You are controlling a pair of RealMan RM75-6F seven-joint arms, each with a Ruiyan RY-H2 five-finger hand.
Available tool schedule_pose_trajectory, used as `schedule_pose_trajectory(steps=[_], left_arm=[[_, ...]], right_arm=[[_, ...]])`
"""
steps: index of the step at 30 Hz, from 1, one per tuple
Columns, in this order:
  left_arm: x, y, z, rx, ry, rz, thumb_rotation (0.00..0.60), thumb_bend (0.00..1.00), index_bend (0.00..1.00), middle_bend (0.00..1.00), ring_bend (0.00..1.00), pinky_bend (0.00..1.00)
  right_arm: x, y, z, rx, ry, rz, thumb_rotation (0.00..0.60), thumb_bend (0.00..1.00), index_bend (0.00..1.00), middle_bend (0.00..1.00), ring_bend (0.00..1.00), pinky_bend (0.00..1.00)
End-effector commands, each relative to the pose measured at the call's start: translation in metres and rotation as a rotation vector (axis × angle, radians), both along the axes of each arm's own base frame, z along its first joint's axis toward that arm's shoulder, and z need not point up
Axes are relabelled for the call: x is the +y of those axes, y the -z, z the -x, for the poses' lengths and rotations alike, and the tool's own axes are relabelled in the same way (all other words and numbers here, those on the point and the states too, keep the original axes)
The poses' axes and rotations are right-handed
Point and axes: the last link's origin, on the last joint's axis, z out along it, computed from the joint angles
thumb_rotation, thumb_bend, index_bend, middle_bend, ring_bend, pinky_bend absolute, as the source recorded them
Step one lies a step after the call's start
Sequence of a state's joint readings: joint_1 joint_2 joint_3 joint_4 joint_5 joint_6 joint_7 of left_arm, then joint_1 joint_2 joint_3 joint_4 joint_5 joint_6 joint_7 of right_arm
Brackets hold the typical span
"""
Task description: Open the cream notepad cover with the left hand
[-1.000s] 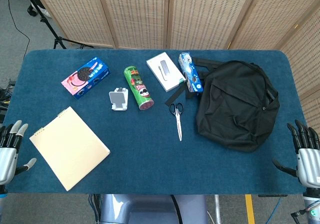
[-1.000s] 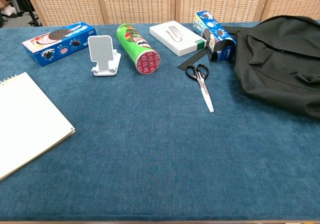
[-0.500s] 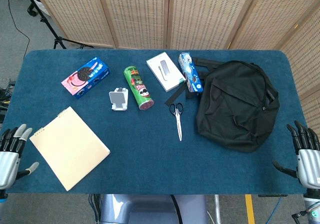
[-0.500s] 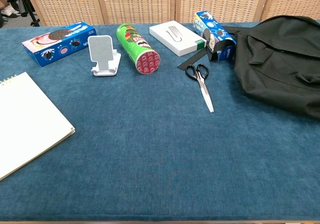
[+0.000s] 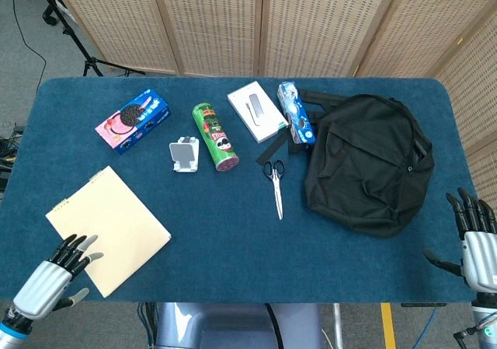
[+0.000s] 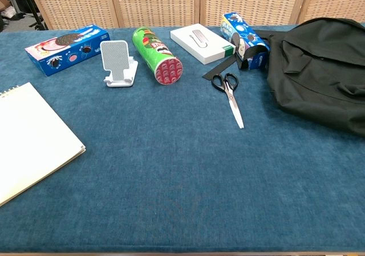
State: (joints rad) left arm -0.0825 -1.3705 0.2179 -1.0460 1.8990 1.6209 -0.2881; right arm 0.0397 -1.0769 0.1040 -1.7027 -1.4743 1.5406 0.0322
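Cream notepad (image 5: 108, 230) flat on blue table (image 5: 233, 232), front-left area, cover closed, rotated diagonally, spiral edge toward far-left. Left hand (image 5: 53, 275) at front-left table edge, fingers (image 5: 78, 246) spread and empty, tips over notepad's near corner; contact unclear. Right hand (image 5: 475, 239) off front-right edge, fingers apart, holding nothing, well apart from everything. Neither hand visible in chest view.

Behind notepad: Oreo box (image 5: 133, 121) lying flat, far-left. White phone stand (image 5: 185, 155) upright, just beside green Pringles can (image 5: 215, 136) lying on its side, red lid toward front. White box (image 5: 257, 111) further back, centre. Blue cookie pack (image 5: 295, 113) beside it, resting against black backpack (image 5: 368, 162), which takes up the right side. Scissors (image 5: 275, 181) closed, black handles toward back, blades pointing to front, between can and backpack.
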Motion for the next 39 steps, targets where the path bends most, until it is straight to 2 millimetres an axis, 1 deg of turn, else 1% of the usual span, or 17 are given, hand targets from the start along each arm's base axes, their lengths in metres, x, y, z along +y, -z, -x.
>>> schedule_pose_trajectory(steps=[1,8,20,30,39], left_arm=[[-0.006,0.012,0.004,-0.025,0.002,0.057,0.600,0.24,0.29,0.00,0.00,0.00],[-0.006,0.021,0.012,-0.020,-0.018,0.094,0.600,0.30,0.31,0.00,0.00,0.00],[-0.005,0.030,0.019,-0.027,-0.018,0.118,0.600,0.30,0.31,0.00,0.00,0.00],[-0.005,0.034,0.025,-0.044,-0.048,0.120,0.600,0.31,0.31,0.00,0.00,0.00],[0.000,0.041,0.026,-0.054,-0.044,0.099,0.600,0.31,0.31,0.00,0.00,0.00]], right_arm=[[0.000,0.000,0.000,-0.001,0.001,0.001,0.600,0.16,0.05,0.00,0.00,0.00],[-0.001,0.001,0.001,-0.001,0.007,-0.005,0.600,0.16,0.05,0.00,0.00,0.00],[-0.001,0.002,0.001,-0.001,0.012,-0.010,0.600,0.16,0.05,0.00,0.00,0.00],[-0.001,0.002,0.001,-0.003,0.012,-0.015,0.600,0.16,0.05,0.00,0.00,0.00],[-0.001,0.002,0.001,-0.005,0.012,-0.016,0.600,0.16,0.05,0.00,0.00,0.00]])
